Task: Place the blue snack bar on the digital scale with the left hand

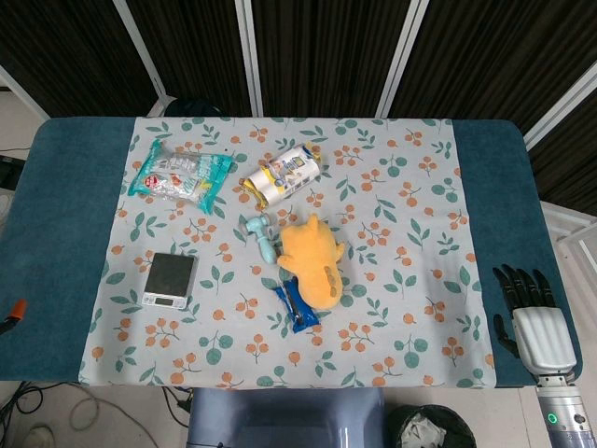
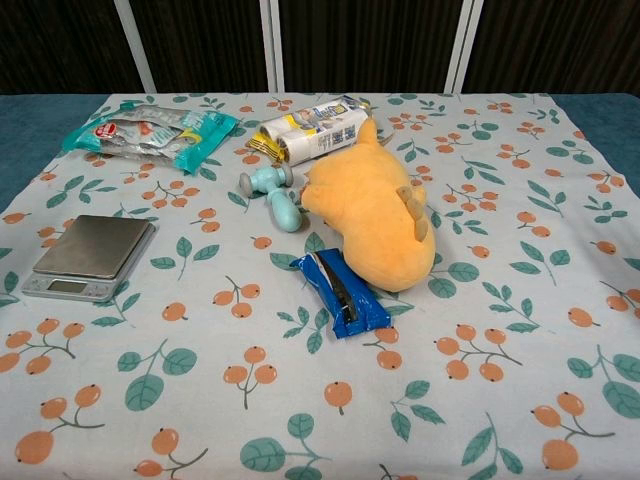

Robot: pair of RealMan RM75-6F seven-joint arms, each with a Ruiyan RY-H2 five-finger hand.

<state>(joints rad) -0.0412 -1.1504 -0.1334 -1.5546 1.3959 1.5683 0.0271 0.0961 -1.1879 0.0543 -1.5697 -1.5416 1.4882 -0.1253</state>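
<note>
The blue snack bar (image 1: 297, 306) (image 2: 340, 292) lies flat on the floral cloth, its far end touching the near side of an orange plush toy (image 1: 315, 257) (image 2: 375, 205). The small silver digital scale (image 1: 170, 278) (image 2: 92, 256) sits to the left of the bar with nothing on its platform. My right hand (image 1: 527, 299) hovers at the table's right edge, fingers spread and holding nothing, far from the bar. The tip of my left hand shows at the left edge of the head view.
A light-blue dumbbell-shaped toy (image 1: 260, 237) (image 2: 275, 195) lies between scale and plush. Behind it are a teal snack bag (image 1: 179, 175) (image 2: 150, 132) and a white-and-yellow packet (image 1: 282, 175) (image 2: 312, 130). The small orange-and-black tip of my left hand pokes in at the left edge.
</note>
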